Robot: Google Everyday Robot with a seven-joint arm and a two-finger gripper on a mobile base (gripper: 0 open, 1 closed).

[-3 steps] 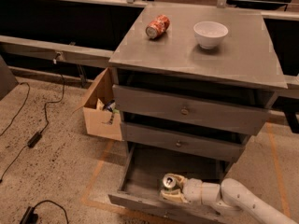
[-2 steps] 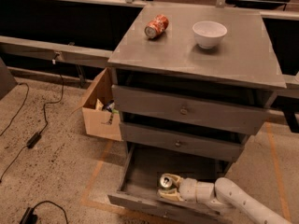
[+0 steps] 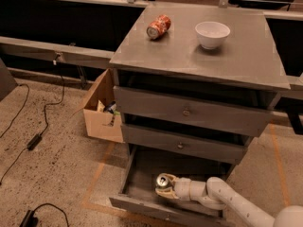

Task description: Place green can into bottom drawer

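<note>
One camera view looks down at a grey metal table (image 3: 189,63) with three drawers in its front. The top drawer (image 3: 222,117) and middle drawer (image 3: 208,150) are closed, and each has a round knob. The bottom drawer (image 3: 142,176) is pulled out toward the floor, a wide shallow tray. A white robot arm (image 3: 232,203) reaches in from the lower right. Its gripper (image 3: 165,191) is inside the open tray, near the middle. The jaws are clamped on the green can (image 3: 163,180), whose silver top faces the camera. On the table lie a red-orange can (image 3: 158,26), tipped on its side, and an upright white bowl (image 3: 212,34) to its right, well apart. A cardboard box (image 3: 101,115) sits on the speckled floor just left of the table, with black cables (image 3: 34,141) farther left.
</note>
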